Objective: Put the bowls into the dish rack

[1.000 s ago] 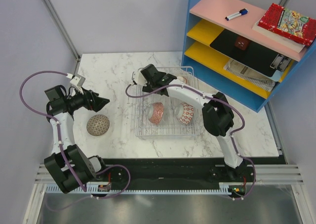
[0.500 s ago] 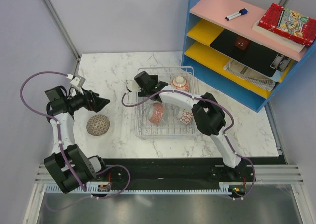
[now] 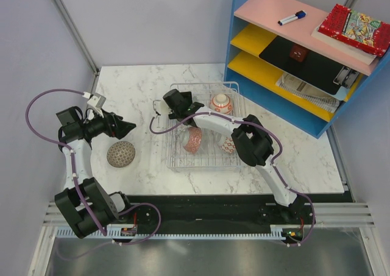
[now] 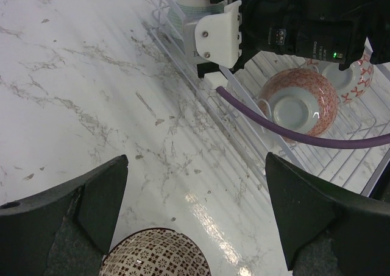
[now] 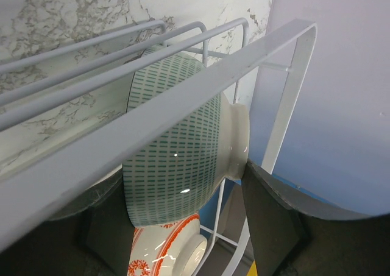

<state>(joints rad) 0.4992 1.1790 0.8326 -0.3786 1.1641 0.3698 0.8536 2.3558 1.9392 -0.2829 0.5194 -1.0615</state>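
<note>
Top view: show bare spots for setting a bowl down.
Bare marble tabletop beyond the left pincer, and between the brown patterned bowl and the white wire dish rack. The rack is crowded: pink bowl, right pincer gripping a green-dashed bowl.

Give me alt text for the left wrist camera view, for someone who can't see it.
The open left tool hangs over a brown bowl right side up on the marble table. Upper right, the right arm reaches over the rack, above a green bowl at its corner; a pink bowl stands on edge inside.
</note>
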